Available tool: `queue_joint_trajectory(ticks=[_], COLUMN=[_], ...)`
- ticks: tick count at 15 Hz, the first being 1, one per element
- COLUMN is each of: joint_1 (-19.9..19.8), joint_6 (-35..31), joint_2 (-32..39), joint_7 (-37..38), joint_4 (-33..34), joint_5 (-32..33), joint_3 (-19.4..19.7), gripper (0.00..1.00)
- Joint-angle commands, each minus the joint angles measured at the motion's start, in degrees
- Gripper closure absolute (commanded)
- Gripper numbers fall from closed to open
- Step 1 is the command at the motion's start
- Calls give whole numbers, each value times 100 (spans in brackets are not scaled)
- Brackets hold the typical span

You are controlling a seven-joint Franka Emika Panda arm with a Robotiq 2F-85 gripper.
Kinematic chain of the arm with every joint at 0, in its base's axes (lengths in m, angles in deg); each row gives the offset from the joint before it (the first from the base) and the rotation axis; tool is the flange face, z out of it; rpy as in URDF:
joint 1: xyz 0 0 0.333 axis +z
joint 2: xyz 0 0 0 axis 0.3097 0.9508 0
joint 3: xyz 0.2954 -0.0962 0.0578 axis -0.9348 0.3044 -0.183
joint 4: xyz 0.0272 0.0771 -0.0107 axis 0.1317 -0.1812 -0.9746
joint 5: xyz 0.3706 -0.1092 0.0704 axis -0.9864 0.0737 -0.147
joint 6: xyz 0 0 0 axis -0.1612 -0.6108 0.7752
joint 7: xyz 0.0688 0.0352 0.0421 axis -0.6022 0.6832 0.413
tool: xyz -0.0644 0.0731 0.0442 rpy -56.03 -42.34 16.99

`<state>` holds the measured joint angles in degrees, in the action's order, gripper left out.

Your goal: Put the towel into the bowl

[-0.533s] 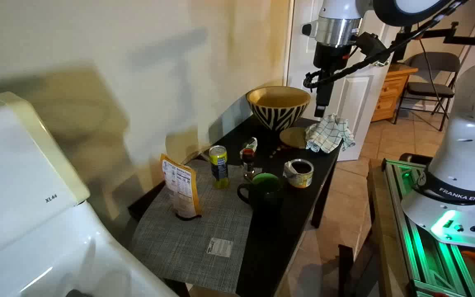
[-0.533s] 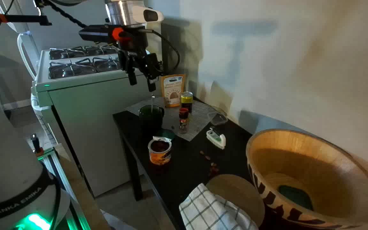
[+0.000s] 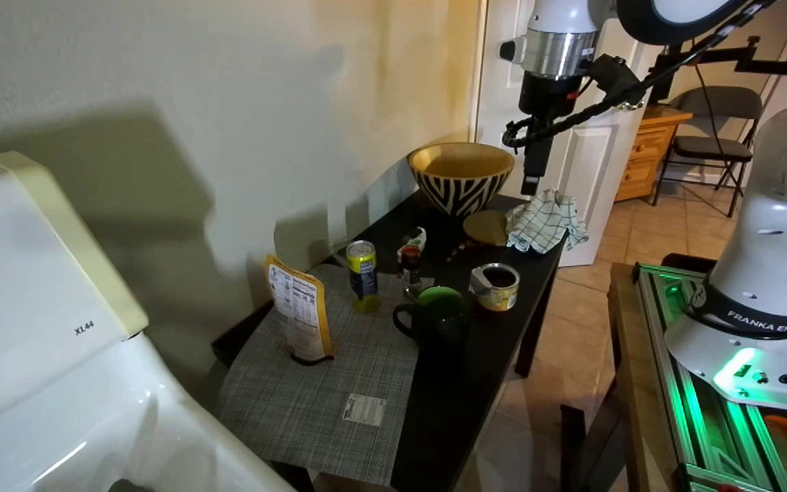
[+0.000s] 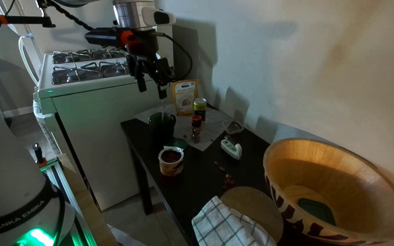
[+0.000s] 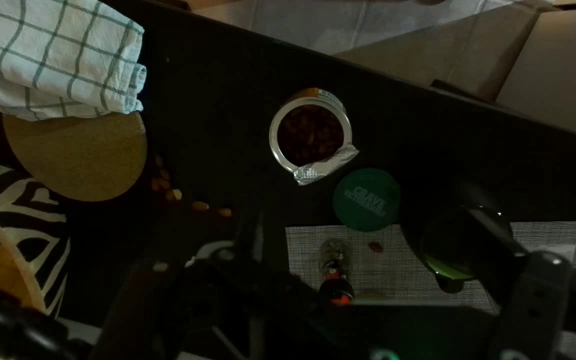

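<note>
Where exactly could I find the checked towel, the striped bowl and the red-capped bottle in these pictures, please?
Checked towel [image 5: 58, 57]: in the wrist view, on the middle of its visible cloth.
Striped bowl [image 3: 460, 195]: in an exterior view, on its outer wall.
Red-capped bottle [image 4: 196, 128]: in an exterior view, on its body.

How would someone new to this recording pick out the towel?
On the black table, find the zebra-striped bowl. Beside it lies a flat tan disc, partly covered by the towel: rumpled white cloth with dark grid lines, unlike the plain disc.
</note>
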<state>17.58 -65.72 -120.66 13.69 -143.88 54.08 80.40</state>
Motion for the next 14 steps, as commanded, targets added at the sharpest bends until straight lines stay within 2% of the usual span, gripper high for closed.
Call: queue_joint_trajectory(ticks=[1, 5, 7, 10, 14], joint_1=[40, -12, -384, -1031, -1926], joint_6=[18, 56, 37, -94, -161], joint_2=[1, -7, -4, 11, 480], joint_7=[24, 42, 228, -17, 145], joint_4=[11, 12, 16, 30, 47], joint_5=[26, 99, 338, 1029, 1941], joint_3=[35, 18, 134, 545, 1054], gripper=[0, 0, 0, 0, 0])
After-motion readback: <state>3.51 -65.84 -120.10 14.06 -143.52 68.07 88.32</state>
